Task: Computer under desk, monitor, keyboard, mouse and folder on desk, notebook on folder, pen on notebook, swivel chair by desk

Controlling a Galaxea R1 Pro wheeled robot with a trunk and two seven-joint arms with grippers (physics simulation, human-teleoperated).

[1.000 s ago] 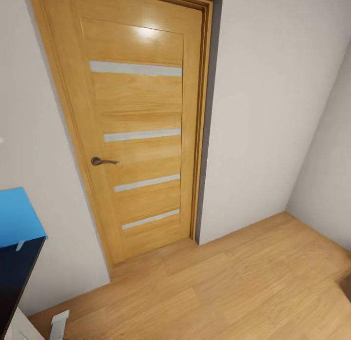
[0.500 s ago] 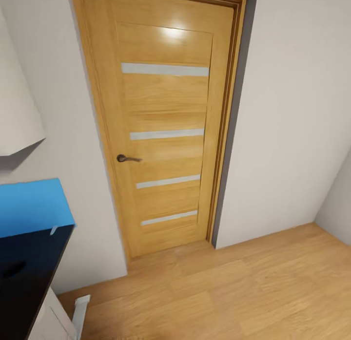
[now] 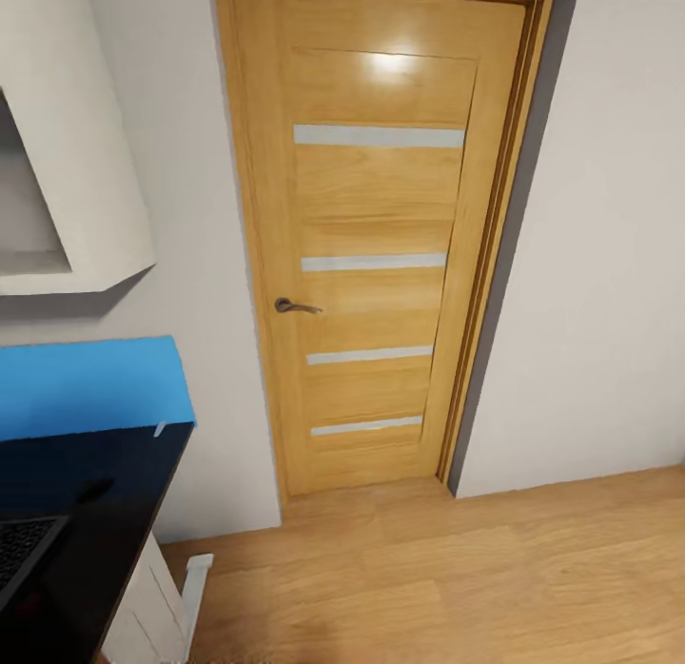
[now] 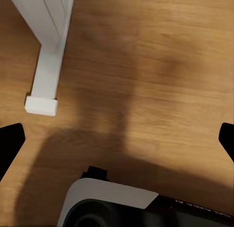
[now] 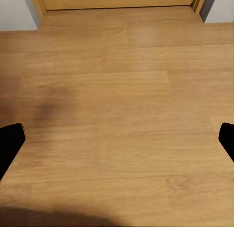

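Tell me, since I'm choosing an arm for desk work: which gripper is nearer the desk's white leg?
Left. The left gripper hangs over floor right beside the white leg; the right gripper faces bare floor before the door.

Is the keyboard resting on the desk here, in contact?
Touching. In the head view the keyboard lies flat on the black desk, no gap showing beneath its edge.

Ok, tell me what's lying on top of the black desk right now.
On the desk, a keyboard corner shows at the frame's edge. The rest of the desktop is cut off by the frame.
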